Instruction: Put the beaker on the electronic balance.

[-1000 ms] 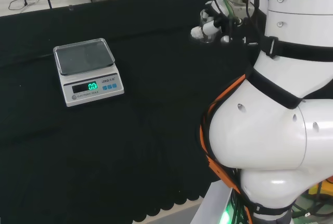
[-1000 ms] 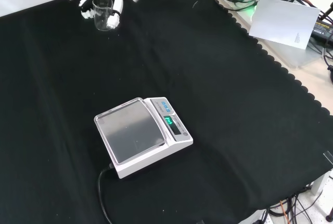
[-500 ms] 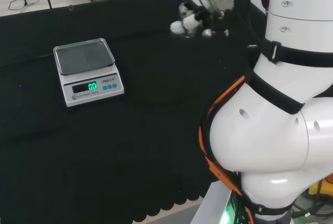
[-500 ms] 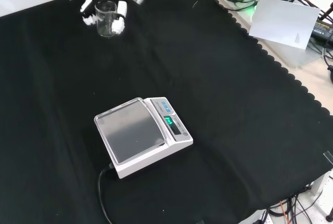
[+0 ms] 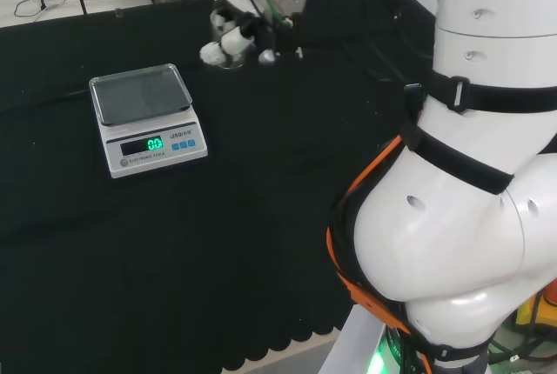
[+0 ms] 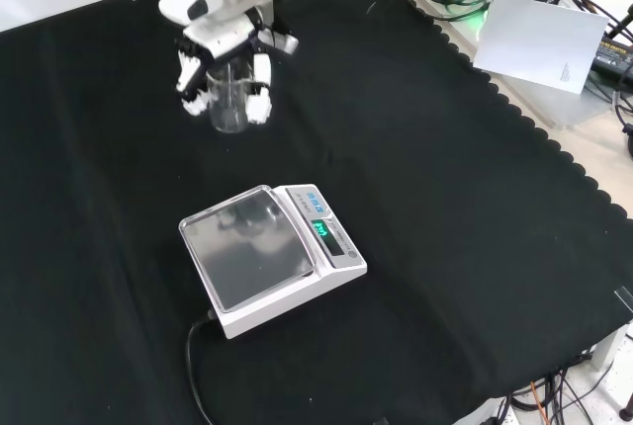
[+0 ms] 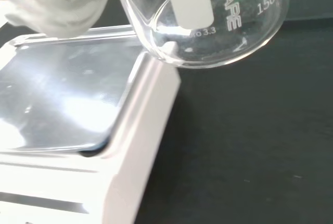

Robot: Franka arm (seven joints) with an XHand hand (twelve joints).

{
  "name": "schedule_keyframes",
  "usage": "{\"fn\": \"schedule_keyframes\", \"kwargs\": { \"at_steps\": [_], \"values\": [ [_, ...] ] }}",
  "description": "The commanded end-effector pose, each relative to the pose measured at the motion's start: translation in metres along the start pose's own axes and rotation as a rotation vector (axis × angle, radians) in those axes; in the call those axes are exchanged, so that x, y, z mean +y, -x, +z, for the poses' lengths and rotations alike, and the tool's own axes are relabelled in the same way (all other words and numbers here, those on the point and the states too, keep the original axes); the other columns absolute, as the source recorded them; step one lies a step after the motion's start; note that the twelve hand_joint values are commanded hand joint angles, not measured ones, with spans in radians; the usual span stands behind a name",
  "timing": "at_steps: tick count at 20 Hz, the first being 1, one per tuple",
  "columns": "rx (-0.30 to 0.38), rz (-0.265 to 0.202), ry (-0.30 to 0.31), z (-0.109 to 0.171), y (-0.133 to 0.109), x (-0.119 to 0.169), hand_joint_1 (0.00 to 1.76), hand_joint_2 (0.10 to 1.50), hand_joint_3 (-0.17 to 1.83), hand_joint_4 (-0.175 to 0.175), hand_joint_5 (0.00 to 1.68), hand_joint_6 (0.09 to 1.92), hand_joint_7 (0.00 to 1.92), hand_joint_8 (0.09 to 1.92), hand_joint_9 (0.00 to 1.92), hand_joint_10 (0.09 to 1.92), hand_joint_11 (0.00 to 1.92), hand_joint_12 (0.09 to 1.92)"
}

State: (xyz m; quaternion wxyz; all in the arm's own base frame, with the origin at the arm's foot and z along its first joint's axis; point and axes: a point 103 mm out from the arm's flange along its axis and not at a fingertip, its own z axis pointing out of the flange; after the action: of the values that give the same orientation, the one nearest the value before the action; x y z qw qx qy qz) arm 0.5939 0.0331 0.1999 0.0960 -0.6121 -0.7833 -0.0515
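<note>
Black cloth [image 6: 445, 198] lying under everything, and on it, below and in front of the hand in the front view, sitting the electronic balance [image 6: 272, 257] with its steel pan [image 6: 247, 250] bare (nothing loaded yet). Judging the task as roughly midway: pickup done, carry under way, placement left. Hanging above the cloth beyond the balance, the hand [image 6: 223, 44], fingers curled round the beaker [image 6: 228, 99] and clamped on its glass wall, so the beaker riding in the air inside the grip, not touching the pan. Appearing in the head view to the right of the balance and slightly farther off, well apart from the pan's edge. Showing in the wrist view the beaker's rounded base [image 7: 208, 41] hovering near the balance's corner, off to the side of the pan and not over it. Needing, by estimate, a short move across and then a lowering and release.

Reading off little print: a volume mark near the beaker's rim, a blank white patch, and a green lit display [image 6: 320, 229] on the balance front.
</note>
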Motion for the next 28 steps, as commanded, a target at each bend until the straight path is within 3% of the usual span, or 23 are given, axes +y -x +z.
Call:
{"fn": "schedule_keyframes", "kwargs": {
  "at_steps": [1, 10, 18, 19, 21, 24, 26, 28],
  "values": [
    [-0.008, -0.106, -0.08, 0.042, -0.077, 0.047, 1.23, 0.97, 0.43, -0.175, 0.84, 1.28, 0.88, 1.29, 1.21, 1.06, 1.31, 0.94],
    [-0.013, -0.17, -0.148, 0.087, -0.127, 0.097, 1.23, 0.98, 0.42, -0.175, 0.84, 1.27, 0.88, 1.28, 1.2, 1.05, 1.3, 0.95],
    [-0.021, -0.175, -0.196, 0.116, -0.138, 0.118, 1.23, 0.98, 0.4, -0.175, 0.84, 1.27, 0.88, 1.28, 1.21, 1.05, 1.3, 0.95],
    [-0.017, -0.176, -0.201, 0.118, -0.137, 0.117, 1.19, 0.96, 0.44, -0.169, 0.86, 1.26, 0.91, 1.3, 1.21, 1.04, 1.3, 0.95],
    [0.005, -0.177, -0.217, 0.121, -0.134, 0.115, 1.13, 0.92, 0.5, -0.125, 0.88, 1.24, 0.93, 1.33, 1.21, 1.03, 1.29, 0.96],
    [0.016, -0.182, -0.216, 0.116, -0.131, 0.112, 1.02, 0.64, 0.74, -0.073, 0.54, 1.21, 0.82, 1.26, 1.09, 0.93, 0.99, 1.14],
    [0.022, -0.188, -0.19, 0.106, -0.128, 0.109, 0.91, 0.54, 0.72, -0.056, 0.28, 0.94, 0.66, 1.19, 0.95, 0.89, 0.76, 1.26],
    [0.046, -0.193, -0.167, 0.097, -0.127, 0.107, 0.8, 0.53, 0.58, -0.033, 0.13, 0.58, 0.45, 1.07, 0.71, 0.87, 0.5, 1.37]
  ]
}}
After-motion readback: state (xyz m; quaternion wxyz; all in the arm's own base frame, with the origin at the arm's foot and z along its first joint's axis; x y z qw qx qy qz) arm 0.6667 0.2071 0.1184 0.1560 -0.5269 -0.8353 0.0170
